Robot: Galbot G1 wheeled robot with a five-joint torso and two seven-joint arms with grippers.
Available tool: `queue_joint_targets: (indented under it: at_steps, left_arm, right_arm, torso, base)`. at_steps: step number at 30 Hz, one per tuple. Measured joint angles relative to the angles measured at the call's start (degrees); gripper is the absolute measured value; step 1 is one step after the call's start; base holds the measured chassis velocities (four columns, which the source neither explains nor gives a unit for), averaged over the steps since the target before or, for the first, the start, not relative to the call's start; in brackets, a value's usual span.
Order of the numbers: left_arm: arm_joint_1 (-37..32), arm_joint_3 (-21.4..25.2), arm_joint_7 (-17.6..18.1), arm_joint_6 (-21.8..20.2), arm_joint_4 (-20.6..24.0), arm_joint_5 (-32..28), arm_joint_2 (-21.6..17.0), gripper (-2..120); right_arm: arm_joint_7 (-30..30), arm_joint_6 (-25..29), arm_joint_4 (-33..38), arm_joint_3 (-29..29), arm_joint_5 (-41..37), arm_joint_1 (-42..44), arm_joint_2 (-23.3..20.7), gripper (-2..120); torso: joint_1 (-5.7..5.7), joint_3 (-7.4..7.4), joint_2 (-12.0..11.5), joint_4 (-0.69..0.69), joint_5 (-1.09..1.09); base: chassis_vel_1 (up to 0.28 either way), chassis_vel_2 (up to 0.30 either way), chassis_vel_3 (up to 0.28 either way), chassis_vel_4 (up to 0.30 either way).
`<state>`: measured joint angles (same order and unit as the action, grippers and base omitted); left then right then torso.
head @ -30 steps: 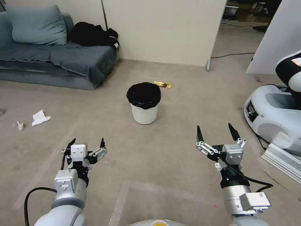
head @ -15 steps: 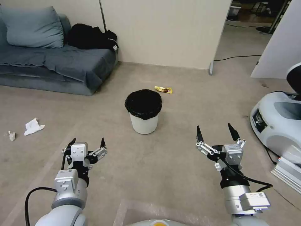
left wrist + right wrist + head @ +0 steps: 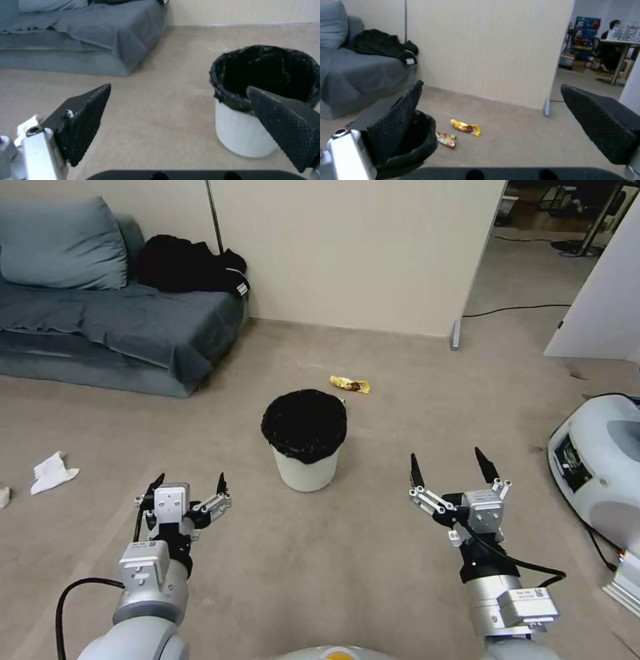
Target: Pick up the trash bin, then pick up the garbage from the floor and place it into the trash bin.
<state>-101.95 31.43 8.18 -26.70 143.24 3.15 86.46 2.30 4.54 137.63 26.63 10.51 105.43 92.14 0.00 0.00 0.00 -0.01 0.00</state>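
Note:
The trash bin (image 3: 305, 447) is a small white bucket lined with a black bag, upright on the carpet ahead of me; it also appears in the left wrist view (image 3: 260, 105) and the right wrist view (image 3: 416, 140). A yellow snack wrapper (image 3: 349, 384) lies on the floor beyond it, seen again in the right wrist view (image 3: 465, 127) next to a second colourful wrapper (image 3: 446, 139). Crumpled white paper (image 3: 52, 473) lies far to the left. My left gripper (image 3: 189, 489) and right gripper (image 3: 449, 467) hang open above the floor, short of the bin, holding nothing.
A grey sofa (image 3: 113, 327) with a cushion and black clothing stands at the back left. A beige partition wall (image 3: 360, 253) rises behind the bin. Another white robot base (image 3: 600, 467) sits at the right, with a cable on the floor.
The whole head view has shifted: the bin, wrapper and paper now sit lower and closer, so the camera has advanced. Both grippers stay open in the same pose.

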Motion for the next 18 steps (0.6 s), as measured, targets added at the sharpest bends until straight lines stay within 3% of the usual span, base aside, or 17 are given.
queue_joint_targets:
  at_steps: [18]
  left_arm:
    - [-0.09, -0.73, -0.13, 0.02, 0.00, 0.54, -0.69, 99]
  right_arm:
    - [0.03, 0.02, -0.04, 0.08, 0.28, 0.11, 0.00, 100]
  torso:
    - [0.00, 0.00, 0.00, 0.01, -0.01]
  base:
    - [-0.194, 0.204, 0.192, -0.199]
